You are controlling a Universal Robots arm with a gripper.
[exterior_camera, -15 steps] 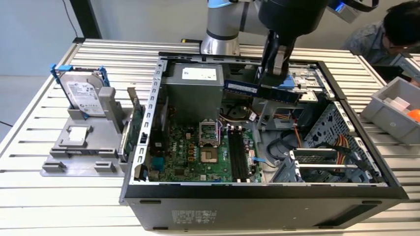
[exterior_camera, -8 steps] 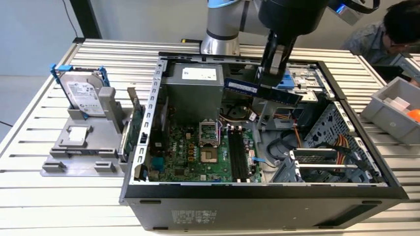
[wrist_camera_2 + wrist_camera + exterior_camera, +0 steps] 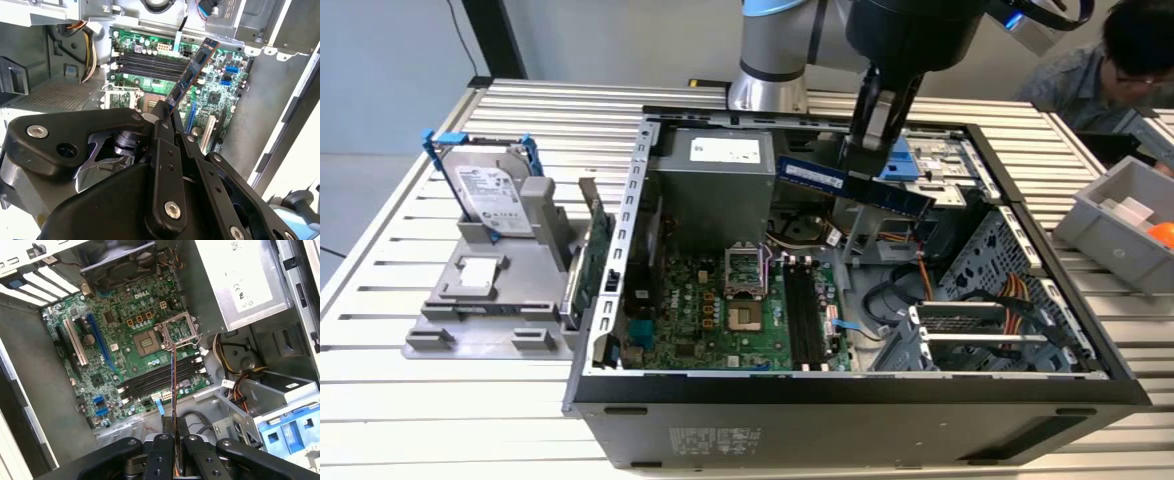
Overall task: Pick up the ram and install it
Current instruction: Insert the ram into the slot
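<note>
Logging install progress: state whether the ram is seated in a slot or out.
Out. The gripper holds the ram in the air, above the memory slots.

ram (image 3: 809, 175) above motherboard (image 3: 707, 310) in case (image 3: 854, 395), hard drive (image 3: 491, 195) beside case

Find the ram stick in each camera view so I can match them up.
Exterior view: the ram is held in the gripper above the open case, by the power supply.
Second wrist view: the ram slants out from the gripper over the motherboard.
First wrist view: the ram is edge-on, a thin line crossing the memory slots.
Shared landmark: the black memory slots.
</note>
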